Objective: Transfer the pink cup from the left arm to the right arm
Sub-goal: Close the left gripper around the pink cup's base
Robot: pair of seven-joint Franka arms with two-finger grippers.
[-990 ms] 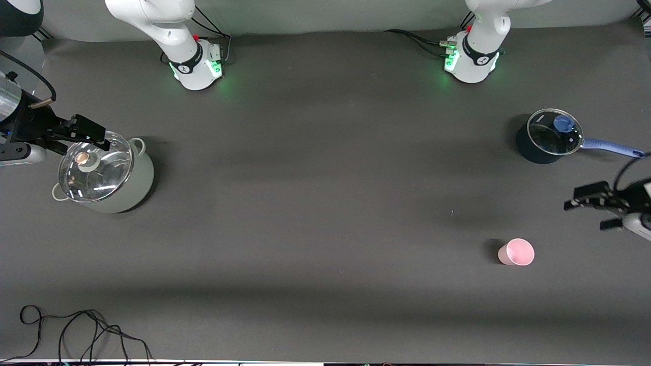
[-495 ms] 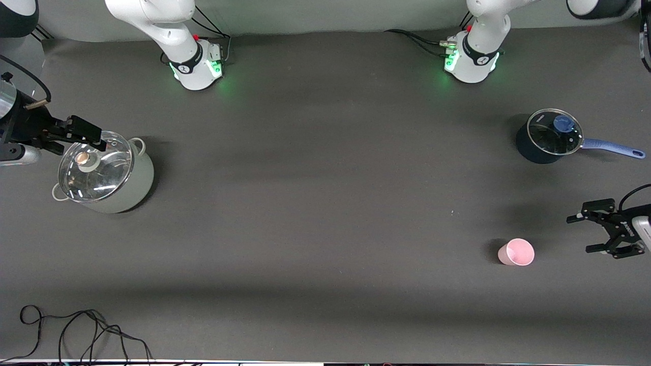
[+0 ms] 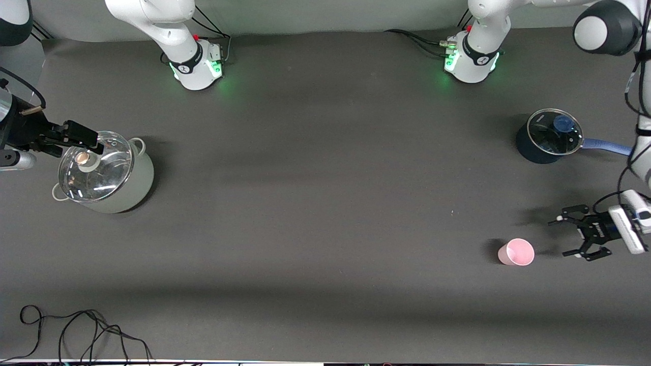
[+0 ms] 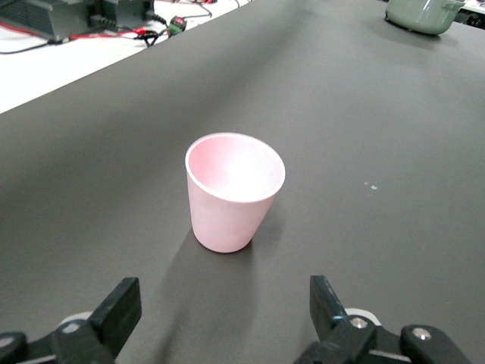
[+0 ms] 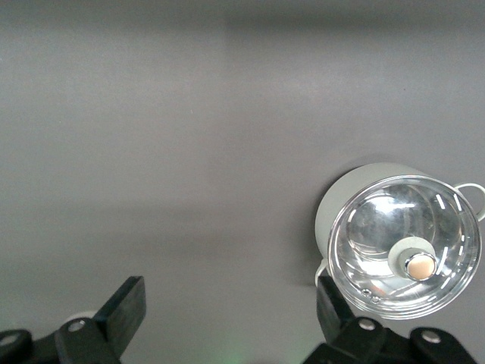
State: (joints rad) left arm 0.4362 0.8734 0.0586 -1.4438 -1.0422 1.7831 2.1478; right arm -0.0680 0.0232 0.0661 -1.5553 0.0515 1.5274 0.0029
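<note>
Near the left arm's end of a dark grey counter (image 3: 315, 203), a small pale-pink cup (image 3: 516, 252) stands upright on its own, mouth up and nothing inside it. It lies nearer to the front camera than the other cookware. The left claw (image 3: 565, 237) sits low just beside the cup, toward the left arm's end, with its fingers spread wide and pointing at the cup without touching it. In the left wrist view the pink cup (image 4: 233, 189) stands close ahead of the two black fingertips (image 4: 121, 305), lined up with the gap between them.

Farther from the front camera, at the same end, sits a dark blue saucepan (image 3: 546, 136) with a glass lid, a blue knob and a long blue handle that points toward the counter's edge.

At the right arm's end stands a pale green stockpot (image 3: 109, 173) with two side handles and a glass lid topped by a round knob. The right claw (image 3: 84, 138) hangs over the edge of that lid, its fingers spread wide and holding nothing; this arm waits. The right wrist view looks straight down on the stockpot (image 5: 402, 243), with bare counter around it.

A loose black cable (image 3: 76, 330) lies coiled on the counter at the right arm's end, nearest the front camera.
</note>
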